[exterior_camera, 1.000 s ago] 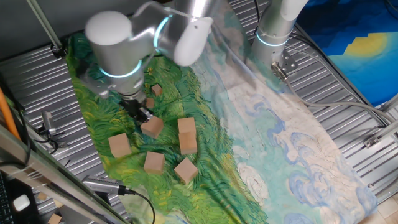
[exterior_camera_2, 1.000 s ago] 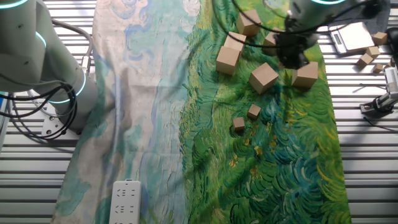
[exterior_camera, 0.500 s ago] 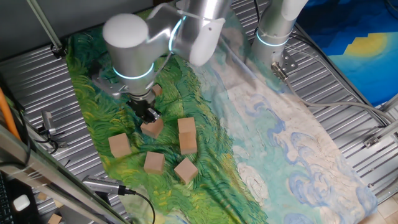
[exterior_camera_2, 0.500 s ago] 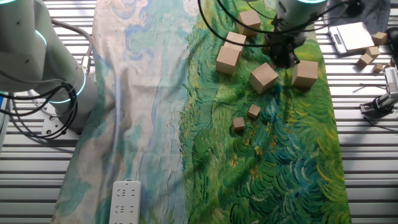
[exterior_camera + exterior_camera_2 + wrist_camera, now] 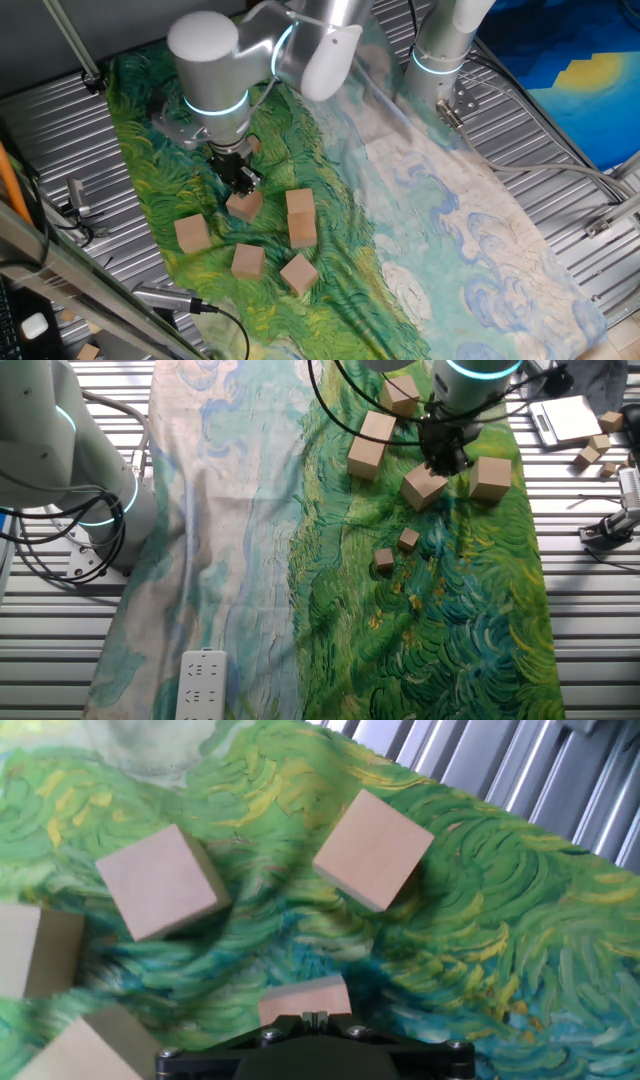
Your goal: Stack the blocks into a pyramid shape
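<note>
Tool (image 5: 243, 182) has shifted right, above a block (image 5: 244, 205)

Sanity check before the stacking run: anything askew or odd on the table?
Mostly scatter: the big wooden blocks lie loose at mixed angles on the wrinkled painted cloth, only one pair set side by side. Two much smaller cubes sit apart from them. The end effector hovers just over one block.

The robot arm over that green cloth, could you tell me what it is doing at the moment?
The gripper hangs just above one wooden block on the painted cloth; its jaws are nearly closed. Two blocks sit side by side nearby; the other large blocks lie singly, so the pyramid is barely begun.
</note>
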Motion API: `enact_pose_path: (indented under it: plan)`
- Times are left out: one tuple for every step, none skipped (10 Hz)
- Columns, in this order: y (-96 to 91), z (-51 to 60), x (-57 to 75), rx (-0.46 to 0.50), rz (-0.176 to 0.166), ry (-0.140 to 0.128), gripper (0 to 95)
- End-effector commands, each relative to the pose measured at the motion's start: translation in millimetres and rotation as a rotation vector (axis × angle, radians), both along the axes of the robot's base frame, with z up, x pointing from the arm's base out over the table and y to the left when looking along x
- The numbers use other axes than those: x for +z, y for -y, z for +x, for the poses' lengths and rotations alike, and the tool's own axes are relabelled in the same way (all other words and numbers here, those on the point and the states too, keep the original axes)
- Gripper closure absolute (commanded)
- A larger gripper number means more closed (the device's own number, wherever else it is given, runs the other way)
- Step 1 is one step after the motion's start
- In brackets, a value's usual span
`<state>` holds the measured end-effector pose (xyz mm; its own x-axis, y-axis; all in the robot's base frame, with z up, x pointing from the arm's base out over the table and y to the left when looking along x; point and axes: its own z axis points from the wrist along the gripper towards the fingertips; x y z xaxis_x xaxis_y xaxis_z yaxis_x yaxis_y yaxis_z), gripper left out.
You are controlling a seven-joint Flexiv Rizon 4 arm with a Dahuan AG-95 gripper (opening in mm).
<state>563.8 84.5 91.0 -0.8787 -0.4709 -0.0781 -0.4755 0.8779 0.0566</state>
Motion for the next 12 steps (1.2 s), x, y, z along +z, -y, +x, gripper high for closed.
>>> enact_pose_path:
  plan:
    - [-0.8,-0.4,-2.2,0.016,-0.009,0.004,0.0]
    - [-0.9,-0.5,-2.8,0.019,-0.011,0.006,0.0]
    - [-0.9,-0.7,-3.5,0.025,-0.012,0.011,0.0]
    - [-1.1,-0.9,-4.8,0.028,-0.017,0.014,0.0]
    - [-1.4,-1.3,-7.4,0.028,-0.017,0.022,0.0]
    - [-2.1,-2.3,-12.7,0.027,-0.019,0.036,0.0]
    - [-2.2,-3.0,-16.3,0.029,-0.021,0.043,0.0]
    - [-2.0,-3.2,-17.9,0.029,-0.023,0.043,0.0]
    - [-1.4,-3.4,-20.2,0.031,-0.031,0.042,0.0]
    - [-0.9,-3.3,-20.9,0.032,-0.036,0.042,19.0]
    - [0.3,-3.0,-21.2,0.037,-0.038,0.041,19.0]
    - [1.5,-2.7,-21.7,0.041,-0.039,0.041,19.0]
